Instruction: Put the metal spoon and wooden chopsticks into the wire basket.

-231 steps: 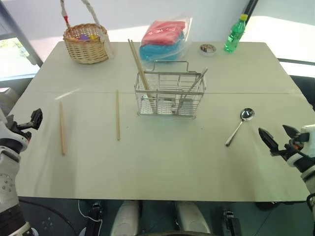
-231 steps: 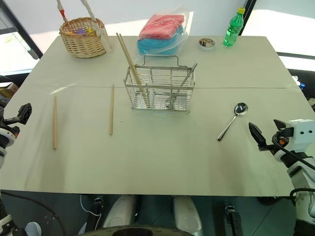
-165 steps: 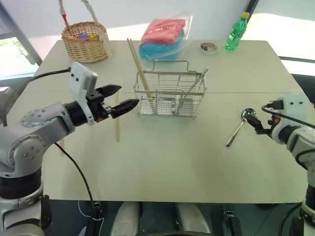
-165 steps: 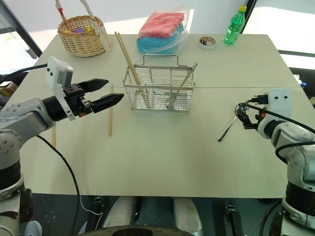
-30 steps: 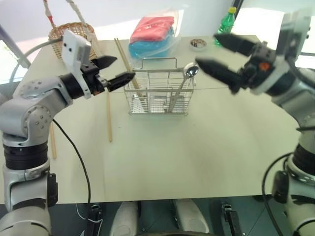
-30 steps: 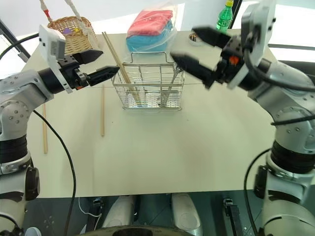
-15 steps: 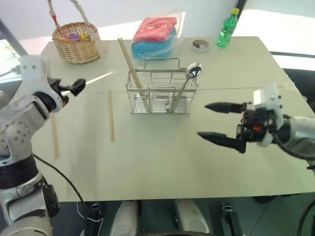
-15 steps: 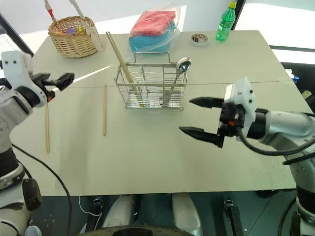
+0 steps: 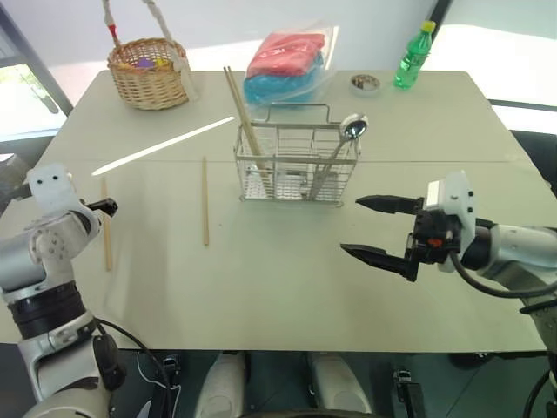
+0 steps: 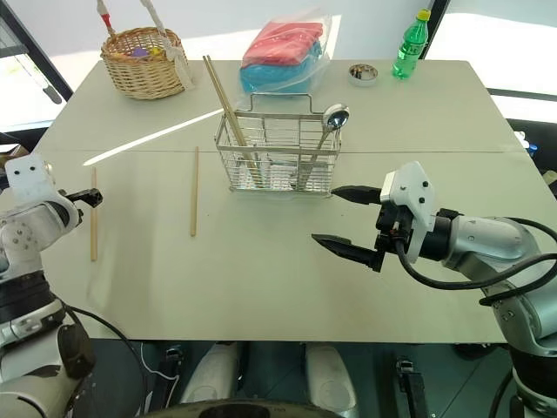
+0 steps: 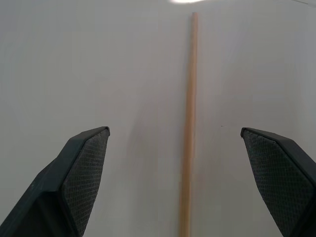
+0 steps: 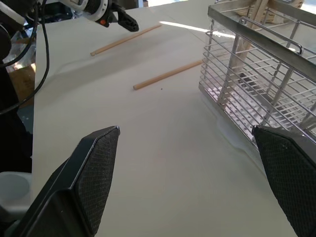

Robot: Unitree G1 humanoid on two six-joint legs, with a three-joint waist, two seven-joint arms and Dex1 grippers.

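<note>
Swinging my left pincer (image 9: 111,206) out and down to the near-left side of the table (image 9: 287,287), jaws spread wide and holding nothing, so it now sits right over the outer wooden chopstick (image 9: 106,225), which runs straight between the fingers in the wrist view. A second ago it was up by the wire basket (image 9: 298,164). My right pincer (image 9: 376,228) dropped away from the basket too, also spread and empty, hovering in front of it. The metal spoon (image 9: 339,149) is now standing in the basket beside two chopsticks (image 9: 244,122), so that half looks done. Another chopstick (image 9: 205,200) lies between my left pincer and the basket, so two are left. Table's plain pale beige; beyond the basket there's a wicker basket (image 9: 150,74), a green bottle (image 9: 412,58) and what I think is bagged cloth (image 9: 285,63).
</note>
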